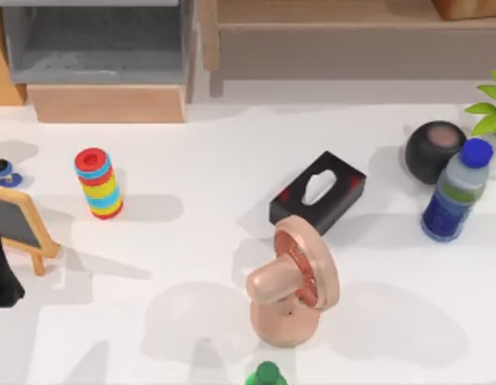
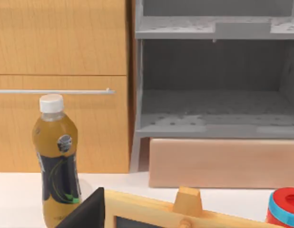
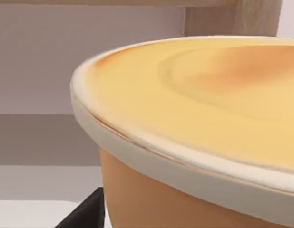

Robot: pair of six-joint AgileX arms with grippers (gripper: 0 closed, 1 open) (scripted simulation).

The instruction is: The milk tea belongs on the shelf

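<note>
The milk tea is a tan cup with a cream rim and a flat orange lid, very close in the right wrist view. A dark part of my right gripper shows just beside its wall. In the top view a tan object rests on the wooden shelf at the far right back edge. My left gripper is parked at the left edge, just in front of the small chalkboard.
A pink ring stand, black tissue box, striped can, blue water bottle and black ball stand on the white table. A grey cabinet and a brown drink bottle are at the back left.
</note>
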